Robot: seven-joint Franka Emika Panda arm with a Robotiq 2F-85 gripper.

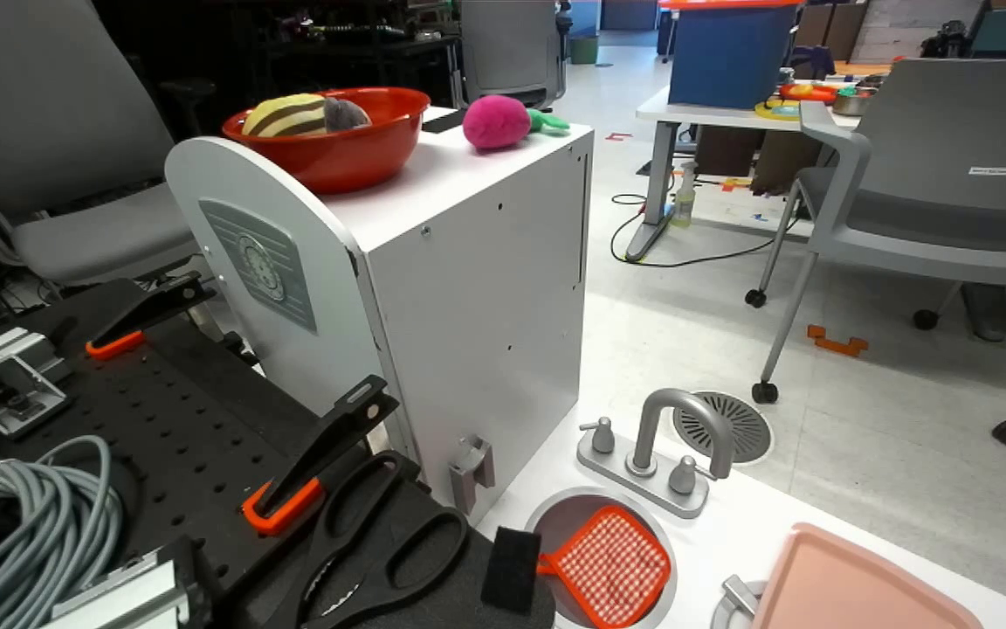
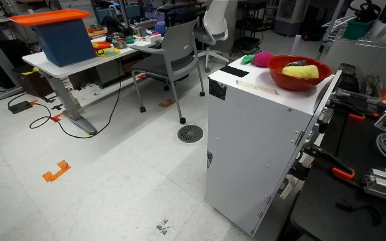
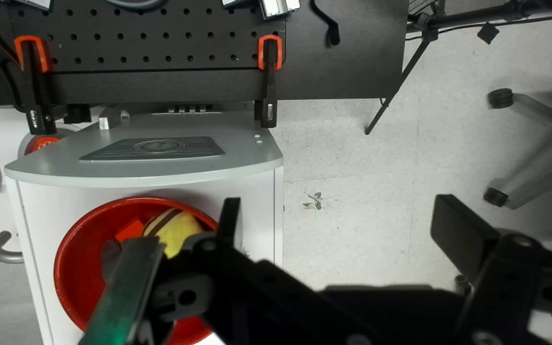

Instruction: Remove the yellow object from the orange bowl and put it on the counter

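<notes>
In the wrist view the end effector (image 3: 338, 225) stands with its jaws wide apart; below it and off to the left, partly hidden by it, the orange bowl (image 3: 77, 268) sits on the counter (image 3: 259, 218), holding the yellow object (image 3: 176, 231).

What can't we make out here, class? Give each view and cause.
- Underside of the yellow object: hidden by the bowl in both exterior views.
- Part of the bowl: wrist view, behind the gripper.
- Rest of the tray: cut off by an exterior view's bottom edge.
- Chair label: too small to read in an exterior view.
</notes>
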